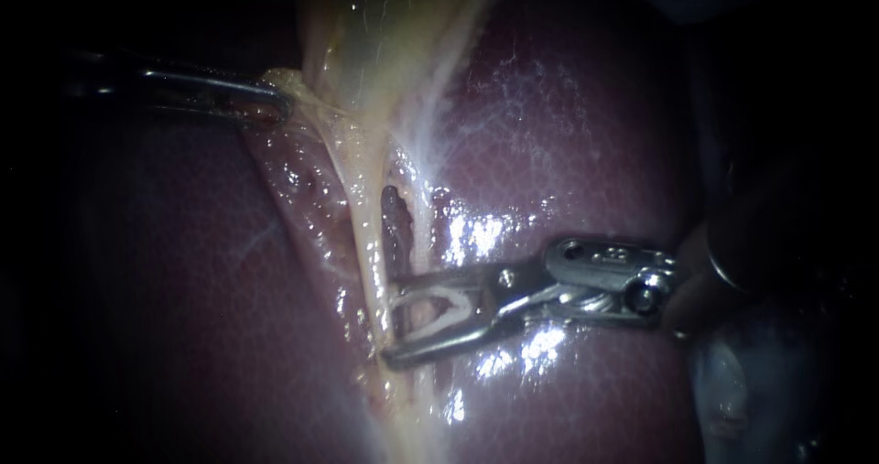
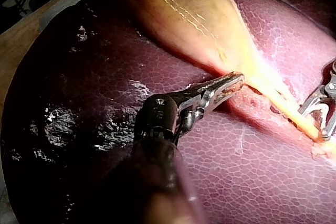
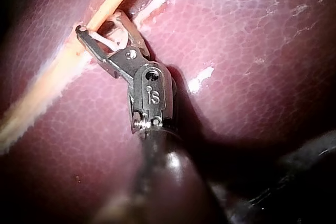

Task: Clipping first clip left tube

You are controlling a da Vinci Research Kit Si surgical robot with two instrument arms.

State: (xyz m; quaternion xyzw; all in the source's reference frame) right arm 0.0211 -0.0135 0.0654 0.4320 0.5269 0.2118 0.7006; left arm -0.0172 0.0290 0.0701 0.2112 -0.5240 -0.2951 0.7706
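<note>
Closest to the endoscope, my slender steel right instrument (image 1: 392, 325) reaches level across the dark red liver (image 1: 568, 134); its jaws stand spread, carrying a white V-shaped clip (image 1: 450, 310) astride the pale yellow left tube (image 1: 364, 244); further up that tube, my left instrument (image 1: 275, 107) is clenched on the yellowish gallbladder (image 1: 385, 43) fringe. Left wrist view: the left instrument (image 2: 237, 81) slants low, apparently holding the tube taut. Right wrist view: the tube (image 3: 107, 4) crosses near the jaw tips; squeezing so shallow may catch only part, or pinch liver beneath.
</note>
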